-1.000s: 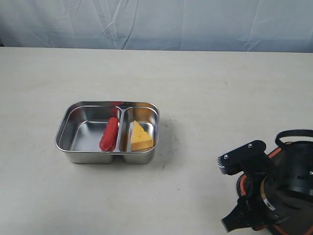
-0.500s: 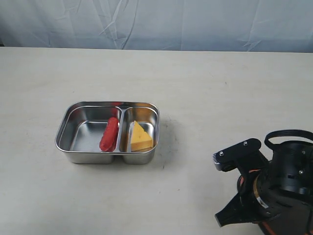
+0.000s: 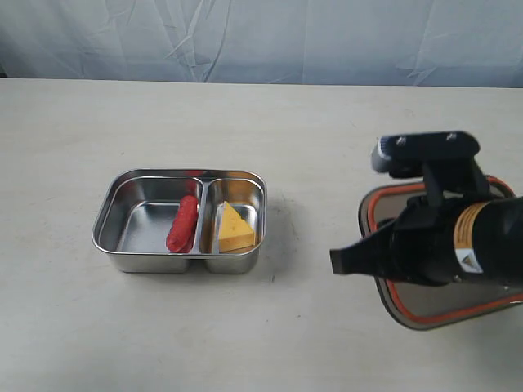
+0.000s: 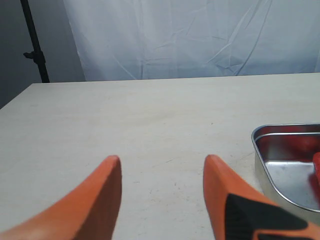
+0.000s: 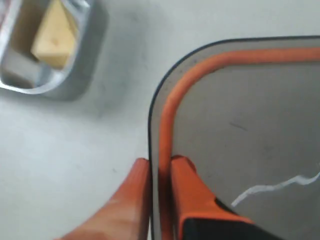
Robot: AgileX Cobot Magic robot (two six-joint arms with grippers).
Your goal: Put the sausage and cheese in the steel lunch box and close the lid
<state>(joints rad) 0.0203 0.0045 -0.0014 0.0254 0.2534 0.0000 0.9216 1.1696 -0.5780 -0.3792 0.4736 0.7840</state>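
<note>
- Pinching the lid (image 5: 240,100) by its edge w/ the R gripper (image 5: 160,162): fingers nearly together, just the dark rim + orange seal btwn them.
- Showing the lid's orange-rimmed underside to the cams, tilted; can't tell if clear of the table (image 3: 327,131) or touching it.
- Off to the side of that gripper, well apart: the steel lunch box (image 3: 135,229), uncovered.
- In its bigger compartment, right against the divider: the sausage (image 3: 182,223). In the smaller compartment, the one nearer the R gripper: the cheese (image 3: 234,229).
- About half open on the L gripper (image 4: 162,160), nothing held btwn the fingers, only table below.
- Ahead of the L gripper + off to one side: a corner of the box, w/ a sliver of the red sausage at the frame edge.
</note>
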